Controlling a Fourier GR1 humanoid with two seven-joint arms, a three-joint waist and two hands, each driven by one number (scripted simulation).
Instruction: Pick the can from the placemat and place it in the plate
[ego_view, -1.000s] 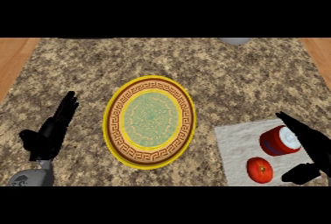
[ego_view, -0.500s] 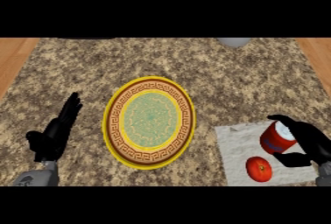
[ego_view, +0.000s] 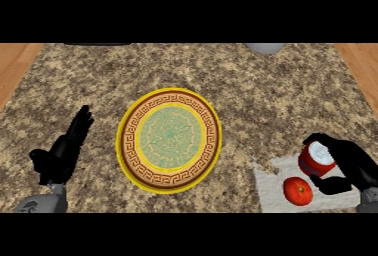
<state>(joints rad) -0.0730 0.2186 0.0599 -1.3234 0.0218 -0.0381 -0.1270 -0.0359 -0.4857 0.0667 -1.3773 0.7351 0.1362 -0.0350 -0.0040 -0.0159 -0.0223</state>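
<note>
A red can (ego_view: 315, 159) with a white top stands on the pale placemat (ego_view: 275, 186) at the lower right. My right hand (ego_view: 351, 165) is curled round the can, fingers over its far side and thumb below it. The round plate (ego_view: 169, 139), yellow-rimmed with a brown patterned band and a green middle, lies at the counter's centre, left of the can. My left hand (ego_view: 65, 149) rests open at the lower left, fingers straight and pointing up, apart from the plate.
A red tomato (ego_view: 297, 190) lies on the placemat just below and left of the can. A grey object (ego_view: 264, 47) shows at the counter's far edge. Wooden floor shows past both counter sides.
My right hand has closed in round the can from the right. The can now stands a little nearer the placemat's upper edge. The left hand has barely shifted.
</note>
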